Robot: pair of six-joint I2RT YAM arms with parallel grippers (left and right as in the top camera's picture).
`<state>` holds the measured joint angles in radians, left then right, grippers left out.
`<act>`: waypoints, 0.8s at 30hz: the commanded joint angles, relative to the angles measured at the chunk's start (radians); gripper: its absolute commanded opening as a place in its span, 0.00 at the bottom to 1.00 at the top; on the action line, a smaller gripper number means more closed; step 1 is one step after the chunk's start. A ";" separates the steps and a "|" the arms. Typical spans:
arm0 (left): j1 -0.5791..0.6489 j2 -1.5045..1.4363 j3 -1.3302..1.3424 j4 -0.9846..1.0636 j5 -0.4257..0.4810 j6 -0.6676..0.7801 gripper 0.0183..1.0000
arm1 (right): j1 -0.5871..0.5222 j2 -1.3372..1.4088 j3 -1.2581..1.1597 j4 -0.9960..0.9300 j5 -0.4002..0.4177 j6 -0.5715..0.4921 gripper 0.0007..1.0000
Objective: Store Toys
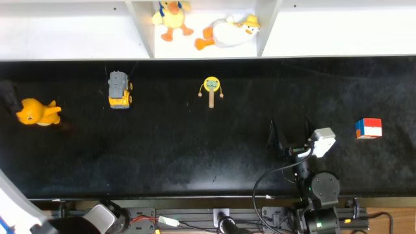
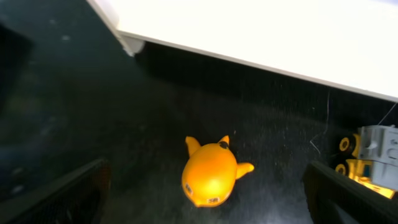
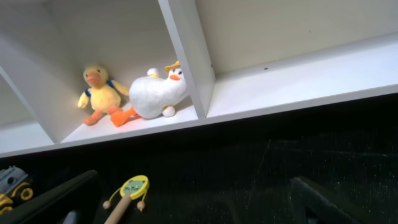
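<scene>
An orange duck-like toy [image 2: 210,176] lies on the black table, at the far left in the top view [image 1: 38,112]. My left gripper [image 2: 206,190] hangs open above it, a finger on either side, not touching. A yellow and grey truck [image 1: 119,90] and a green-headed rattle drum [image 1: 211,88] lie farther right. A coloured cube [image 1: 368,129] sits at the right. My right gripper [image 1: 288,138] stands open and empty near the front right, facing the white shelf [image 3: 205,68]. In the shelf's middle cubby sit a yellow plush duck [image 1: 171,16] and a white plush duck [image 1: 229,30].
The white shelf unit [image 1: 71,52] runs along the table's back edge, with open cubbies left and right of the middle one. Cables [image 1: 273,179] trail near the right arm's base at the front edge. Black table surface [image 1: 175,143] stretches between the toys.
</scene>
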<state>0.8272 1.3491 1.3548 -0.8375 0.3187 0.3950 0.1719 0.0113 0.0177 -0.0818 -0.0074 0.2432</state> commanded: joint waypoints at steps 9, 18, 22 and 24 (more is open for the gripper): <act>0.074 0.002 -0.306 0.223 0.178 0.051 1.00 | 0.004 -0.007 -0.013 0.005 0.008 0.008 1.00; 0.084 0.002 -0.411 0.278 0.102 0.078 1.00 | 0.004 -0.007 -0.013 0.005 0.008 0.008 1.00; 0.088 0.002 -0.451 0.353 0.100 0.084 1.00 | 0.004 -0.007 -0.013 0.005 0.008 0.007 1.00; 0.088 0.003 -0.478 0.395 0.108 0.084 1.00 | 0.004 -0.007 -0.013 0.005 0.008 0.008 1.00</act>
<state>0.9077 1.3563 0.9161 -0.4690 0.4297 0.4568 0.1719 0.0113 0.0177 -0.0818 -0.0071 0.2436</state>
